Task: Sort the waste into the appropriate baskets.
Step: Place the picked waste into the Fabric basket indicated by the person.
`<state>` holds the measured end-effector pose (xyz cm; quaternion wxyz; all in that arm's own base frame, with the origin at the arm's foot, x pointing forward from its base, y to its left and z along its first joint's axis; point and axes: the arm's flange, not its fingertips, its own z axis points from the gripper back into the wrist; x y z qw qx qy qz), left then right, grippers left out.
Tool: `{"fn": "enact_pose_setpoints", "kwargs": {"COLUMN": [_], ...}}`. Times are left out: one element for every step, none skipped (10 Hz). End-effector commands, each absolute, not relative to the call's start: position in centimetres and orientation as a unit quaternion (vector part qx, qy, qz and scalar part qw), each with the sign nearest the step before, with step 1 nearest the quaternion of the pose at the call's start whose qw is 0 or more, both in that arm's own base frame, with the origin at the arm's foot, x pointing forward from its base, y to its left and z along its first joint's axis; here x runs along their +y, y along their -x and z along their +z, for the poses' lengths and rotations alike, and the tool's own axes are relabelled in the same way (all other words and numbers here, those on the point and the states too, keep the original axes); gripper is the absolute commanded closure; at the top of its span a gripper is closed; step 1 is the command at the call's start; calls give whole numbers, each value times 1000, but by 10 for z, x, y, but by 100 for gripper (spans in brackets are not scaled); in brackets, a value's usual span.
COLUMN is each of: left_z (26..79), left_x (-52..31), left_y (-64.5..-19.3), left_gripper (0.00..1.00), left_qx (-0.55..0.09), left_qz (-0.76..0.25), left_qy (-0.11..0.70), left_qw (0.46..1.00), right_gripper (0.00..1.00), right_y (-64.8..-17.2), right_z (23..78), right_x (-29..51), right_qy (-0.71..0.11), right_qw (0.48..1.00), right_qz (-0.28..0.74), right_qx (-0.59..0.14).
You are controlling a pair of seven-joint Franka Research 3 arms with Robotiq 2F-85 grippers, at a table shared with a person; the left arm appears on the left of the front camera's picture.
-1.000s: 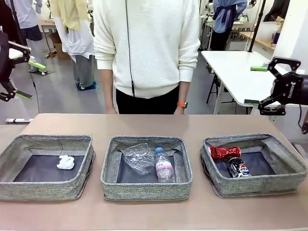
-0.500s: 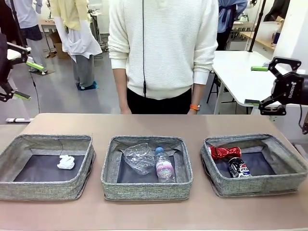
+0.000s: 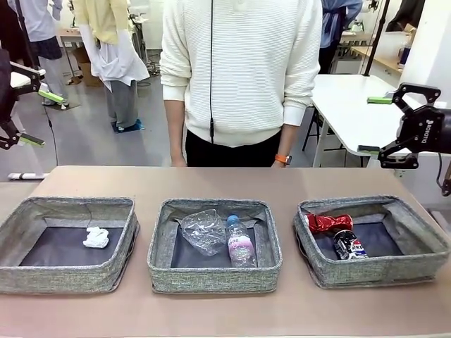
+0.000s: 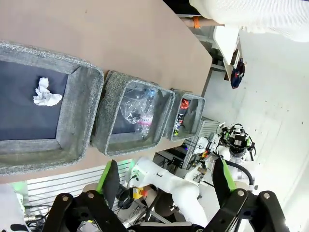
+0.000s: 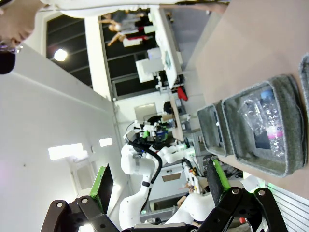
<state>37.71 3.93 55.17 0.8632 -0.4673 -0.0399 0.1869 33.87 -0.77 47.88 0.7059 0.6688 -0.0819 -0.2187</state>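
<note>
Three grey fabric baskets stood in a row along the lower part of the frame, each already holding its share of the waste. The left basket [image 3: 42, 278] held only the small white paper wad [image 3: 96, 238], lying near the middle of its dark lining. In the middle basket [image 3: 211, 280] the crumpled clear plastic container [image 3: 203, 230] lay touching the clear bottle with pink label and blue cap [image 3: 239, 242], the two plastics grouped together. The right basket [image 3: 394, 271] kept the metals: the red bow-shaped drink can [image 3: 328, 222] sat against the dark blue Pepsi can [image 3: 348, 244] in its left half.

Both arms hung back at the frame's edges, well apart from the bins. The left gripper [image 3: 35, 116], at the upper left, had its green-padded fingers spread with nothing between them; the right gripper [image 3: 376, 125], at the upper right beside a white side table [image 3: 338, 98], was likewise wide apart and empty. From its own wrist, the left gripper [image 4: 164, 176] looked down the whole row from above.

A person in a white sweater [image 3: 243, 70] stood at the table's far edge, hands down. With paper, plastic and cans each in a separate bin and no waste on the brown table [image 3: 211, 182], the sorting looked finished.
</note>
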Motion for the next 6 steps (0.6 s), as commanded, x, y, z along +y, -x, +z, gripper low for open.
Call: {"fn": "enact_pose_setpoints", "kwargs": {"left_z": [553,553,553,553,553,553], "left_x": [41,41,41,41,41,41], "left_y": [-375,-375,-375,-375,-375,-375], "left_gripper": [0,0,0,0,0,0], "left_qx": [-37,-37,-37,-37,-37,-37], "left_qz": [182,182,182,182,182,182], "left_qy": [468,468,468,468,468,468], "left_qw": [864,864,864,864,864,864], "right_gripper": [0,0,0,0,0,0], "right_y": [-335,-335,-335,-335,-335,-335], "right_z": [482,482,482,482,482,482], "right_x": [-9,-9,-9,-9,-9,-9], "right_qy": [-669,-669,-669,-669,-669,-669], "right_qw": [706,706,706,706,706,706], "right_qz": [-222,-222,-222,-222,-222,-222], "right_qx": [-74,-74,-74,-74,-74,-74]}}
